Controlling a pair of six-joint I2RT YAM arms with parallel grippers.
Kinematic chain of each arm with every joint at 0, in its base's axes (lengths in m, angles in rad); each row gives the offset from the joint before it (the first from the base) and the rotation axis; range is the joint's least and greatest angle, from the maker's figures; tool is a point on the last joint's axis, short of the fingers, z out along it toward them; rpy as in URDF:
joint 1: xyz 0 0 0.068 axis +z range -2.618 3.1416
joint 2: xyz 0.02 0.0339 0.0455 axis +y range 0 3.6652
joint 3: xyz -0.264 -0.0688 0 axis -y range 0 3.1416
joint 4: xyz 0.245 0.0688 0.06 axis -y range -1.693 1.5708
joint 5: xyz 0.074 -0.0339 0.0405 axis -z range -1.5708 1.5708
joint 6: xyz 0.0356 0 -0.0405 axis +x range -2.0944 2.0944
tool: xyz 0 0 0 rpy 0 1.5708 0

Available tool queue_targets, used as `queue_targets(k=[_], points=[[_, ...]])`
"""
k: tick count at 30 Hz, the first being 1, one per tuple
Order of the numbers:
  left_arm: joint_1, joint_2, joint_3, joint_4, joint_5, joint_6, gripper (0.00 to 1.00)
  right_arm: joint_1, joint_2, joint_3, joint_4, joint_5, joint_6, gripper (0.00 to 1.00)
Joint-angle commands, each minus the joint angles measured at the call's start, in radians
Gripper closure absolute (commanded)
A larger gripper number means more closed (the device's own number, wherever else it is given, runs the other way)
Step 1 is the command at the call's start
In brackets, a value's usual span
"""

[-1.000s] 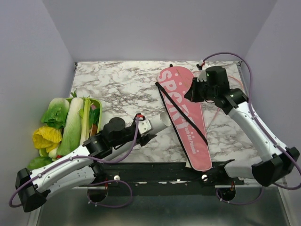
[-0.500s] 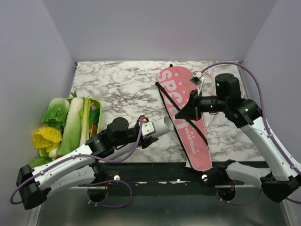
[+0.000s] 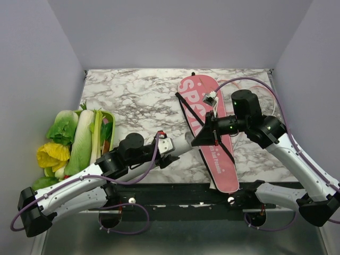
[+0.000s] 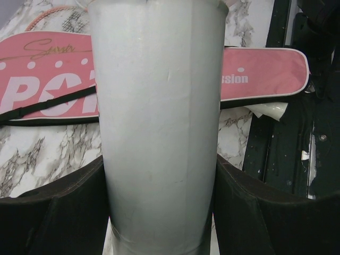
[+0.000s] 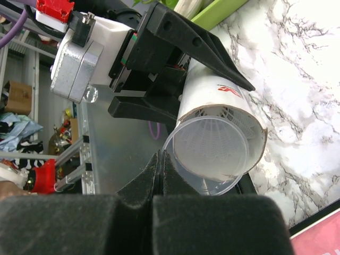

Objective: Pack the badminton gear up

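At 6 o'clock, a black mounting rail (image 3: 175,191) is bolted along the near edge of the marble table (image 3: 138,101), with a dull metal shelf (image 3: 186,234) below it. Just beyond the rail, near the middle, the white tube (image 4: 159,106) is clamped between the fingers of the left gripper (image 3: 175,150), which are spread wide around its body. The tube is held lying nearly level, its open end turned toward 3 o'clock. A clear cap (image 5: 210,154) is seen at that end. The right gripper (image 5: 159,159) is set against the cap's rim with its fingertips pressed together; whether the rim is pinched between them cannot be told. Past the tube, the pink cover (image 3: 220,164) lettered "SPORT" is laid flat on the marble from 1 o'clock down to 5 o'clock, its narrow end at the rail, and it is crossed lengthwise by a black strap (image 4: 48,103). A pink-framed racket (image 4: 58,16) is glimpsed on the table just beyond the cover's broad end. At 9 o'clock a green tray (image 3: 111,127) heaped with leafy vegetables is set at the table's left edge. The table is enclosed on three sides by plain pale lilac walls (image 3: 175,32).
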Motion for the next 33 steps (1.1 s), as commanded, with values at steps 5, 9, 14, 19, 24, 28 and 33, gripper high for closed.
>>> queue_targets(k=[5,9,14,19,24,28,33], points=[[-0.011,-0.029,0.026,0.024,0.047,-0.013,1.00,0.008,-0.001,-0.017,0.065,-0.026,0.028,0.99],[-0.011,-0.034,0.023,0.027,0.054,-0.014,1.00,0.008,0.008,-0.025,0.100,-0.035,0.045,0.99],[-0.011,-0.037,0.022,0.028,0.058,-0.014,1.00,0.013,0.016,-0.035,0.106,-0.030,0.044,0.99],[-0.011,-0.045,0.020,0.030,0.055,-0.014,1.00,0.020,0.006,-0.069,0.132,-0.037,0.054,0.99],[-0.011,-0.040,0.022,0.031,0.058,-0.013,1.00,0.027,0.003,-0.092,0.161,-0.049,0.073,0.99],[-0.011,-0.040,0.022,0.030,0.056,-0.013,1.00,0.030,-0.003,-0.108,0.188,-0.058,0.087,0.99],[-0.011,-0.040,0.022,0.031,0.058,-0.013,1.00,0.034,-0.003,-0.130,0.229,-0.082,0.111,0.99]])
